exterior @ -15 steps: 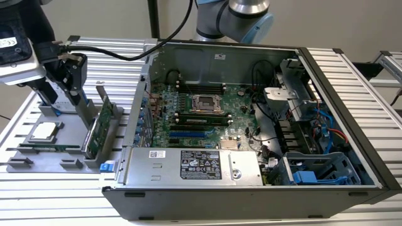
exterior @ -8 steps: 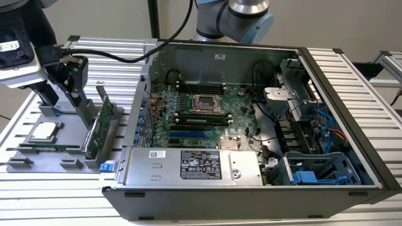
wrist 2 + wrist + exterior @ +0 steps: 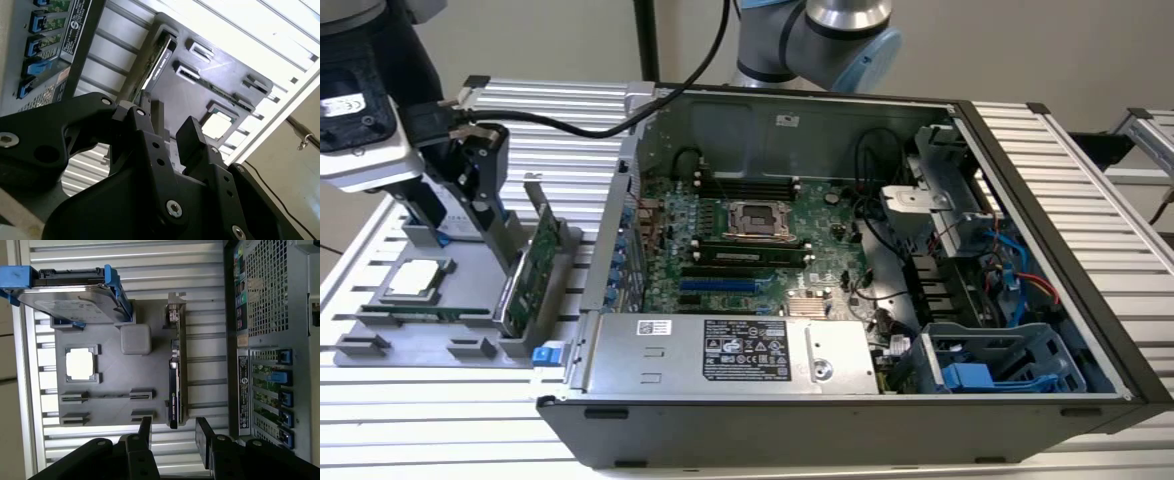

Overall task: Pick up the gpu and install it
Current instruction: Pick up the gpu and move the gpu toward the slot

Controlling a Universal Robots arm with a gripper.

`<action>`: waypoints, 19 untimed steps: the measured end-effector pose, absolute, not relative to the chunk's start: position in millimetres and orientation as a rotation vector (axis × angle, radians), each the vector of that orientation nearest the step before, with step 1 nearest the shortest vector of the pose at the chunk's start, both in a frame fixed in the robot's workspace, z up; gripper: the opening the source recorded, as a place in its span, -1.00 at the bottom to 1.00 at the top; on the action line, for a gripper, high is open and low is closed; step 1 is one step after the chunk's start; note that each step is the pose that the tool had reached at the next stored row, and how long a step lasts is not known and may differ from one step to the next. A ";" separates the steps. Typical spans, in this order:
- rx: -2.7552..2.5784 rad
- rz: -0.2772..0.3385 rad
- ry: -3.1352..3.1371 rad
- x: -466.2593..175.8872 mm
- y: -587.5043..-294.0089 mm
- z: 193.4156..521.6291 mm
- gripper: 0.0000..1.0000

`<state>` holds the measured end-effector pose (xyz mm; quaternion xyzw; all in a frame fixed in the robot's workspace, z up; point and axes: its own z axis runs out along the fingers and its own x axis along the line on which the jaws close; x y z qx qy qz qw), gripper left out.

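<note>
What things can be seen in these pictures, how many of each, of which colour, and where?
flat rectangular gpu card: one, green and black, standing on edge in the tray.
moulded plastic tray: one, grey, on the table beside the case.
metal hard drive in plastic caddy: one, silver and blue, at one tray end.
square processor chip: one, silver, in a tray pocket.
narrow memory stick: one, green, lying in the tray.
open metal computer case: one, black, on the table.
slatted aluminium table: one, silver, under everything.
robot arm: one, grey and light blue, beyond the case.
gripper: one, black, open, at the card's end.
</note>
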<state>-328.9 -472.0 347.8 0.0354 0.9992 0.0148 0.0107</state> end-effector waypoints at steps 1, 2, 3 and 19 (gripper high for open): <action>0.110 0.046 3.118 -328.9 -472.0 347.4 1.00; 0.110 0.046 3.118 -328.8 -472.0 346.9 1.00; 0.110 0.045 3.118 -328.8 -472.0 346.5 1.00; 0.110 0.028 3.118 -328.9 -472.0 338.6 1.00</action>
